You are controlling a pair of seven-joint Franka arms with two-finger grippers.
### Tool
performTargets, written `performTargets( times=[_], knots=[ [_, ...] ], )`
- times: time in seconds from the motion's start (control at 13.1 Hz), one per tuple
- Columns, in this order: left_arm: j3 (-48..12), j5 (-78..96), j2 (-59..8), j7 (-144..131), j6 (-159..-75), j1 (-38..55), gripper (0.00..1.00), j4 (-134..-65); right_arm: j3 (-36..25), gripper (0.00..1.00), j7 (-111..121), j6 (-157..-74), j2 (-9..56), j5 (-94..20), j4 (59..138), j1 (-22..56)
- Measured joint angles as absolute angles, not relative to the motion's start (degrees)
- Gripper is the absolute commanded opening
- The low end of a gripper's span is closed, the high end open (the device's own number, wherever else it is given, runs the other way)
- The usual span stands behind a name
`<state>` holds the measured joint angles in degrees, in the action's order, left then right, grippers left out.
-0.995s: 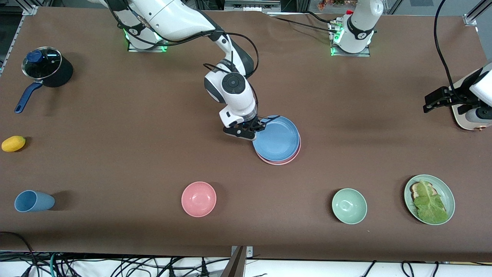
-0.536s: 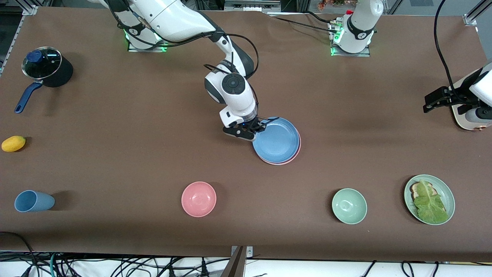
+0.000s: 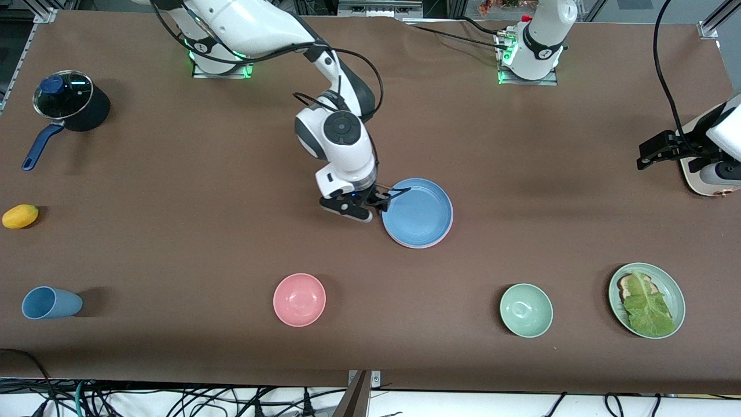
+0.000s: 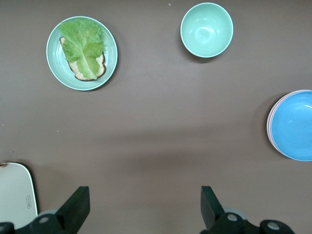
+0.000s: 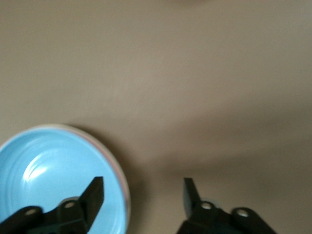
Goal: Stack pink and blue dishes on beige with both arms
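Note:
The light blue plate lies flat on the pink plate in the middle of the table. Only the thin pink rim shows under it. In the right wrist view the blue plate has a pink and pale edge. No beige plate can be told apart in any view. My right gripper is open at the stack's edge toward the right arm's end, one finger over the blue plate, the other over the table. My left gripper waits open over bare table at the left arm's end.
Nearer the camera lie a blue cup, a pink bowl, a green bowl and a green plate with lettuce. A lidded pot and a yellow fruit sit toward the right arm's end. A cream object lies under the left wrist.
The blue plate, held tilted by its rim before, now lies flat on the pink one. My right gripper has let go and drawn back toward the right arm's end. The left arm is still.

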<state>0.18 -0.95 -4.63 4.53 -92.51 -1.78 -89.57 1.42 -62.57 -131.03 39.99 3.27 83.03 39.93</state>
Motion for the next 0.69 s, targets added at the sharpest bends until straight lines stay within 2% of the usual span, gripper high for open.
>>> performTargets(
  times=[0.15,0.46,0.69],
  knots=[
    [0.2,-0.9,-4.6,4.5,-92.5,-1.8,1.0,-89.6,-1.1,1.0,-51.9,-122.3,35.1,3.2,82.7,37.1],
    [0.2,-0.9,-4.6,4.5,-92.5,-1.8,1.0,-89.6,-2.7,1.0,-33.1,-110.6,27.5,0.2,82.8,26.8],
    [0.2,-0.9,-4.7,4.5,-92.5,-1.8,1.0,-89.5,-7.4,1.0,-26.4,-102.7,21.5,-0.4,84.2,25.8]
  ],
)
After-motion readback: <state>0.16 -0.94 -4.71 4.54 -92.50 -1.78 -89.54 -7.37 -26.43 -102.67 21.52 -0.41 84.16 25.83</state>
